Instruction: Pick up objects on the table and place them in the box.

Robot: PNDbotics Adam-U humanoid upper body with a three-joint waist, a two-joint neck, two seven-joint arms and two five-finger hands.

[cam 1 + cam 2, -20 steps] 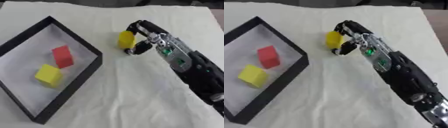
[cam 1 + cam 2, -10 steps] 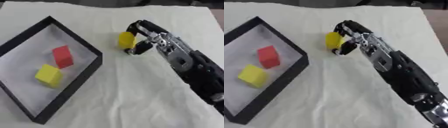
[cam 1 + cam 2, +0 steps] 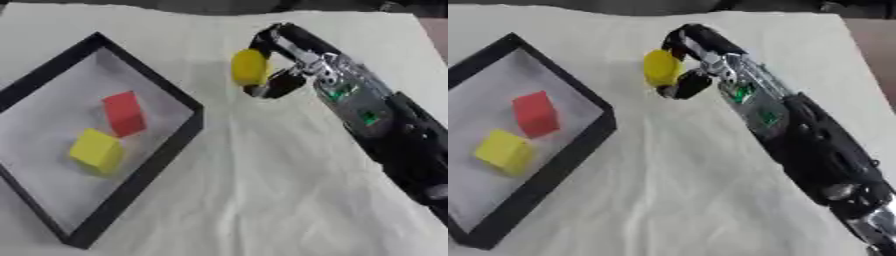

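My right hand (image 3: 282,60) reaches in from the lower right and is shut on a yellow block (image 3: 249,67), pinched between curled fingers above and the thumb below. The block hangs a little above the white cloth, just right of the box. The black-rimmed box (image 3: 166,150) lies at the left with a white floor. Inside it sit a red block (image 3: 123,113) and a yellow cube (image 3: 96,150). My left hand shows in neither view.
A creased white cloth (image 3: 262,200) covers the table. Its far edge runs along the top of the views, with dark floor beyond. My black right forearm (image 3: 394,135) crosses the right side of the cloth.
The right hand has lifted the yellow block slightly off the cloth and drawn it a little toward the box. The blocks in the box have not moved.
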